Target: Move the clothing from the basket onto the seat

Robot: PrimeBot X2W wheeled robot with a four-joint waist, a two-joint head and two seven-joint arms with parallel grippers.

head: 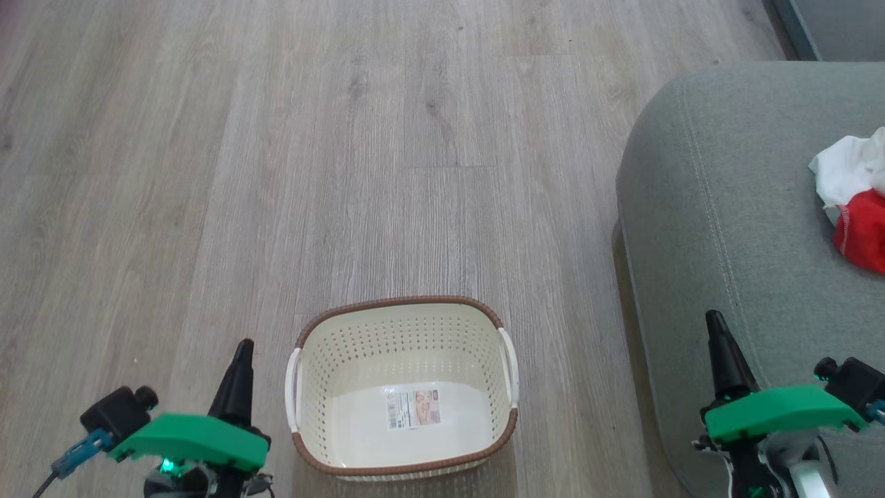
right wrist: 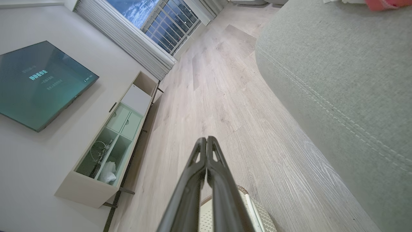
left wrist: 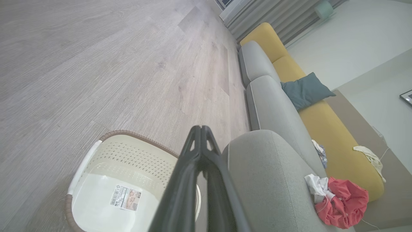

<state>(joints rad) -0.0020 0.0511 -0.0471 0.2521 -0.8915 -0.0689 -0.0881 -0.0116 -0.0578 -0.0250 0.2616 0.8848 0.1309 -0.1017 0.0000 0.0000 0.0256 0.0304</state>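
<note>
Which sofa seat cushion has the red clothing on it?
The nearest seat, beside the basket, bears the clothing; the two farther cushions show no red.

You're looking at a floor (head: 276, 173) of matt grey planks with a wood grain. On it stands a basket (head: 401, 339) of smooth cream plastic, faintly glossy at the bottom, with a brown woven-look rim (head: 397, 301) and a paper label (head: 413, 408). The seat (head: 726, 228) is coarse grey-green woven cloth with a pale stitched seam, and the clothing (head: 861, 228) on it is soft, crumpled red and white fabric.
</note>
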